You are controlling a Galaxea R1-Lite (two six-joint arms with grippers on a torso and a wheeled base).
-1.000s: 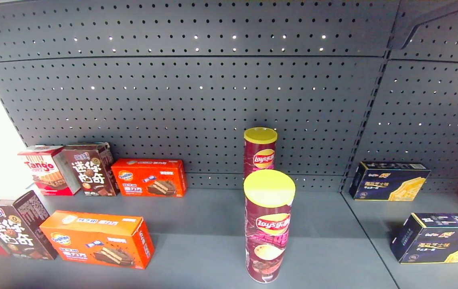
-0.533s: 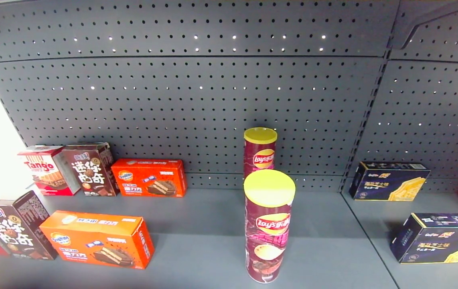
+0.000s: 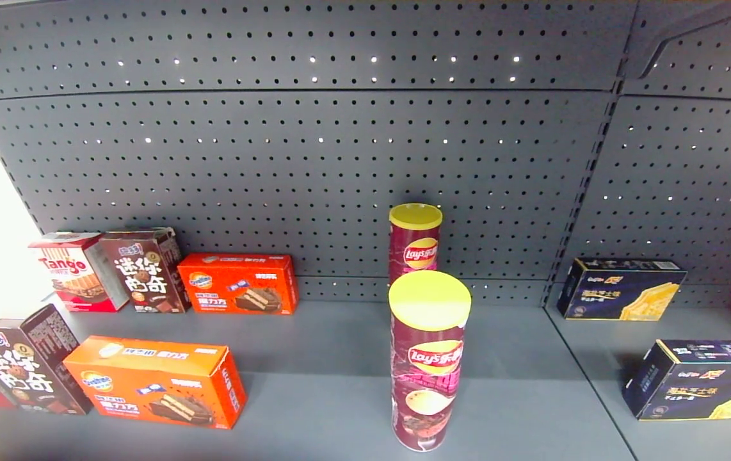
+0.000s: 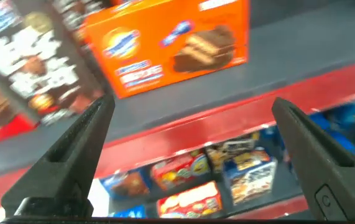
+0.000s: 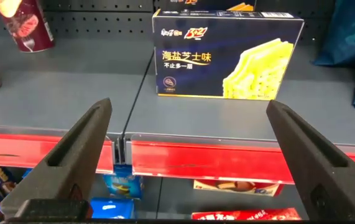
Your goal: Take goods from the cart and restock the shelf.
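Since I'm carrying nothing, I'm judging the next pick is due. Head view: purple cardboard chip can with yellow lid (image 3: 428,365) is standing upright at the front of the grey metal shelf (image 3: 340,346), twin can (image 3: 415,243) lined up behind it, labels facing out. Left wrist view: my left gripper (image 4: 193,106) is hanging empty, fingers spread wide, before the orange cardboard cake box (image 4: 168,43). Right wrist view: my right gripper (image 5: 189,104) is gaping, empty, facing the dark blue cardboard cracker box (image 5: 227,56).
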